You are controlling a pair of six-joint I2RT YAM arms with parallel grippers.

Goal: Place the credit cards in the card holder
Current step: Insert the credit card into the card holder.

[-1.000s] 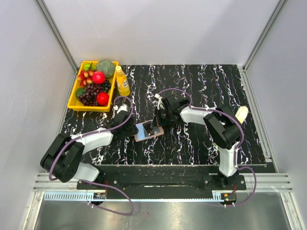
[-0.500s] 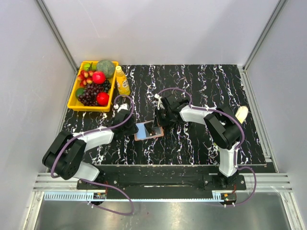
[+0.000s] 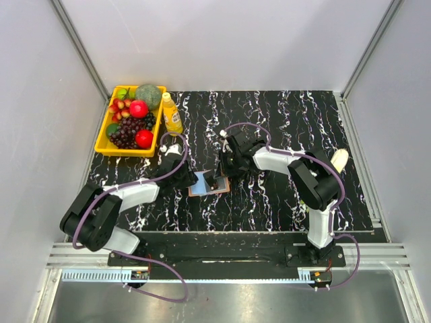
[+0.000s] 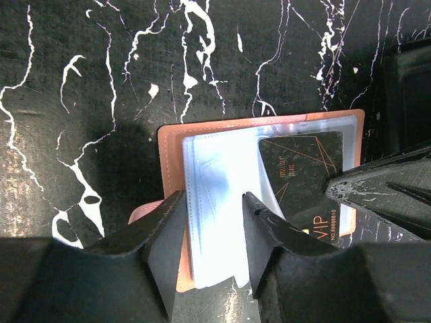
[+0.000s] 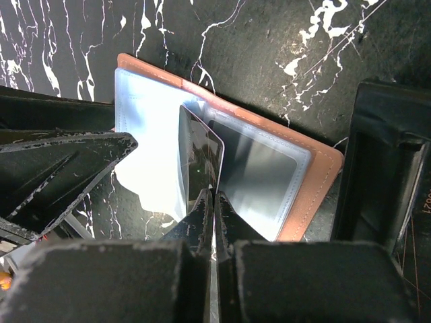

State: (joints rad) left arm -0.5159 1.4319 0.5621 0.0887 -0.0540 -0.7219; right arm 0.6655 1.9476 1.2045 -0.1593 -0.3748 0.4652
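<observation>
Black plastic right end effector [image 5: 214, 198]: clamped tight on one edge of a dark glossy credit card [image 5: 200, 158], held on edge over the middle of the card holder [image 5: 323, 175]. Matching left end effector [image 4: 212, 198]: fingers [image 4: 165, 229] parted, astride the pale clear sleeves [image 4: 215, 168], gripping nothing. Tan-brown holder spread flat on the black white-veined worktop [image 4: 81, 81], centre of the scene, between both arms. Open black box [image 5: 384, 161] just right of it, touching or not unclear. Yellow fruit tray [image 3: 125, 153] and yellow bottle [image 3: 172, 116] at far left, side by side.
</observation>
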